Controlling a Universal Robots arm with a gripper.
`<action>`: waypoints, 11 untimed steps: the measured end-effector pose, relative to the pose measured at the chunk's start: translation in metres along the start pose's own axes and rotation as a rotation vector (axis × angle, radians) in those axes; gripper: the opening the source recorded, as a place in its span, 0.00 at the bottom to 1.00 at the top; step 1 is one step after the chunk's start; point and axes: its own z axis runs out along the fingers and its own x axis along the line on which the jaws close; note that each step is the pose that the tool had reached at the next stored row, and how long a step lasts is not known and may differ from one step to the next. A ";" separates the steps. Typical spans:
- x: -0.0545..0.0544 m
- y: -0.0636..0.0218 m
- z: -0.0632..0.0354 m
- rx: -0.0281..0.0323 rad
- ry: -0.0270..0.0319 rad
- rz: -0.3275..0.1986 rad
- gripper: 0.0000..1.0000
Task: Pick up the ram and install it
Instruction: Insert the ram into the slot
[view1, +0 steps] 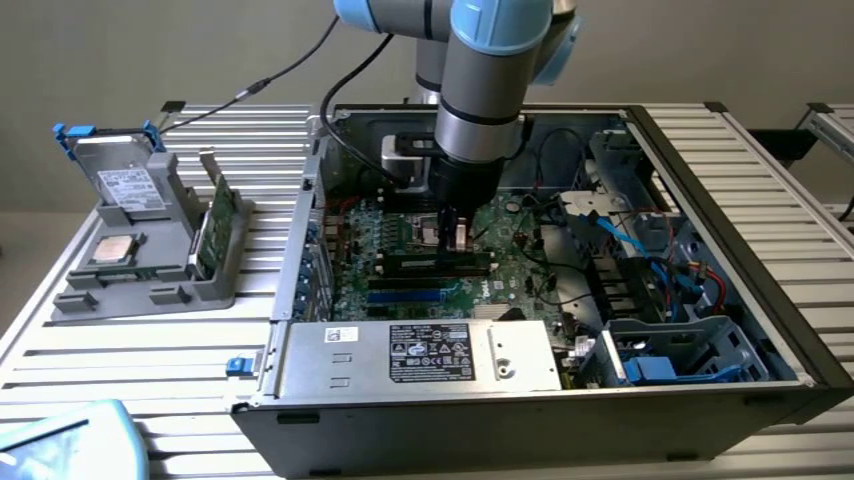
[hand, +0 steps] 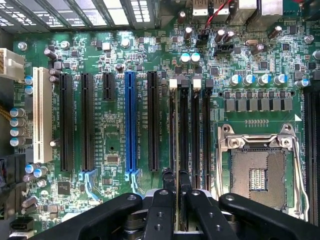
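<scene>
Closest to the wrist camera is the claw (hand: 176, 176). Its two black fingers (hand: 168, 182) sit very near each other and pinch the ram (hand: 174, 150) by its thin top edge. The ram stands on its edge, so from above it looks like a skinny line. Its long side runs the same way as the long black slots (hand: 184, 130), right over the one nearest the wide black slot (hand: 153, 125). It may be down in that slot or just above it; the view is too flat to tell.

Under it lies the green board (hand: 112, 125), with a blue slot (hand: 130, 125) off to one side and a square metal socket (hand: 258, 170) on the other side.

In the exterior view, a silver box (view1: 414, 355) with a label sits at the front of the open computer case (view1: 747, 200). Behind it the arm (view1: 487, 60) reaches straight down into the case, and the claw points at the board. There the ram's long side goes across, from that view's left to its right.

A grey tray (view1: 147, 270) sits well apart, on the exterior view's left.
</scene>
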 end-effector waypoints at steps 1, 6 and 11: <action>0.000 0.0000 0.0000 0.0000 0.0000 0.000 0.15; 0.000 0.0000 -0.0001 -0.0003 0.0008 -0.002 0.15; 0.000 0.0000 0.0001 -0.0001 0.0015 -0.004 0.15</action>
